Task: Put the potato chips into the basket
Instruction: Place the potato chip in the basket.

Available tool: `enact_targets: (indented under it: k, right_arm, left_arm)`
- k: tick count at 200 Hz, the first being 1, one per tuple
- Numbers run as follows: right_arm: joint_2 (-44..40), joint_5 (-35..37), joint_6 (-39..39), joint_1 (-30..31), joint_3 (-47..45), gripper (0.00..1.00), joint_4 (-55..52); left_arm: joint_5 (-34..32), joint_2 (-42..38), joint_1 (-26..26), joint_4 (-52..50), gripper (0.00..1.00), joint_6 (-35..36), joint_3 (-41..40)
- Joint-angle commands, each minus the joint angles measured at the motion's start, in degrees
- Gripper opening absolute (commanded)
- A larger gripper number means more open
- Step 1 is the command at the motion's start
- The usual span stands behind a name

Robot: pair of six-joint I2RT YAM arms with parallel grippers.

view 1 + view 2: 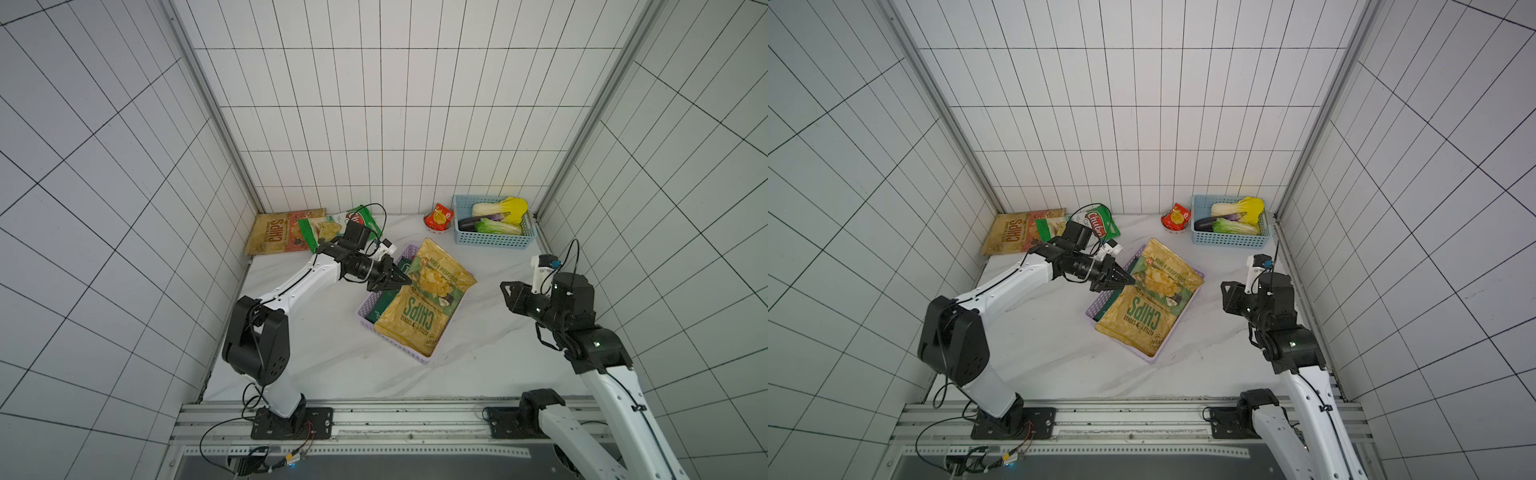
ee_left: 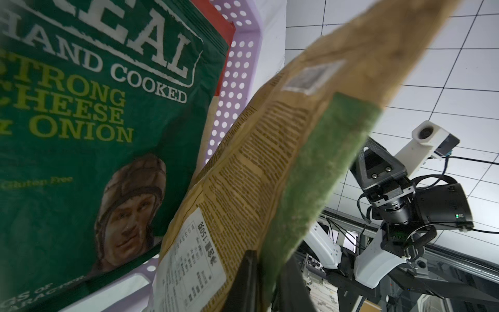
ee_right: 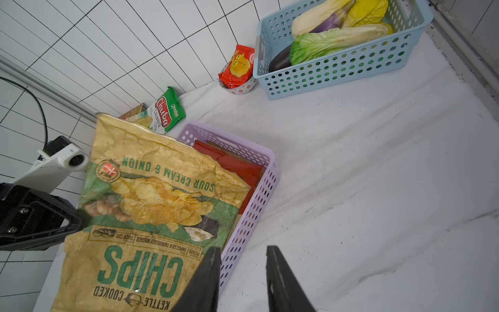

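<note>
White tiles enclose a marble tabletop; the lilac basket, centre frame, holds a dark green bag. Left gripper straddles the edge of a tan chip bag lying across the basket, clamped or released cannot be told; right gripper open, empty. A second tan bag and a green-white cassava bag wait at upper left of the frame: roughly half done.

The left arm and right arm are clad in white shells between black joint housings. Black cables are looped alongside. A white camera mount is carried at each wrist. The left gripper and right gripper are black, with tapered, screw-fastened jaws.
</note>
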Motion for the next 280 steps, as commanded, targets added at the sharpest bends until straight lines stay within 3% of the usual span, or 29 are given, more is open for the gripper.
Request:
enact_targets:
  k: [1,21,54,83,103,128,160,181,198,245,280]
  right_arm:
    - [-0.3,-0.4,0.4,-0.9,-0.9,0.32,1.2]
    - [-0.6,-0.3,0.4,-0.9,-1.0,0.32,1.1]
    - [-0.1,-0.9,0.5,-0.9,-1.2,0.32,1.1]
    - [2.1,-4.3,2.1,-0.9,-2.3,0.33,3.1]
    - [5.5,-9.0,4.8,-0.7,-3.4,0.34,6.9]
    - [13.0,-14.1,8.0,1.7,-2.5,0.35,12.2]
    - [24.8,-15.3,8.3,8.5,4.4,0.37,14.6]
    - [31.4,-16.4,9.6,10.8,8.9,0.37,17.0]
    - [36.7,-18.3,11.4,11.2,12.6,0.36,19.1]
    - [54.5,-22.9,16.2,13.7,25.5,0.35,23.2]
    - [67.3,-27.6,24.9,14.5,31.5,0.33,34.1]
  left_arm:
    - [-2.2,4.3,2.5,-8.4,0.29,13.5,6.7]
    - [-7.2,8.0,3.9,-14.6,0.64,21.2,12.8]
    - [-14.6,9.3,7.1,-18.6,0.94,27.8,18.4]
    - [-23.9,4.4,6.7,-17.9,0.98,34.1,19.1]
    - [-25.6,0.7,4.8,-18.6,0.92,40.6,17.4]
    - [-26.2,-3.7,1.1,-18.8,0.7,47.3,11.8]
    - [-27.5,-5.5,-1.2,-13.7,0.47,47.5,3.2]
    - [-27.3,-2.9,-1.3,-14.0,0.39,47.7,1.9]
    - [-27.4,-0.1,-1.3,-14.5,0.26,48.7,1.3]
    - [-30.1,1.5,-1.3,-10.2,0.26,48.9,-4.5]
    - [-32.3,1.2,-1.3,-8.0,0.27,48.0,-6.5]
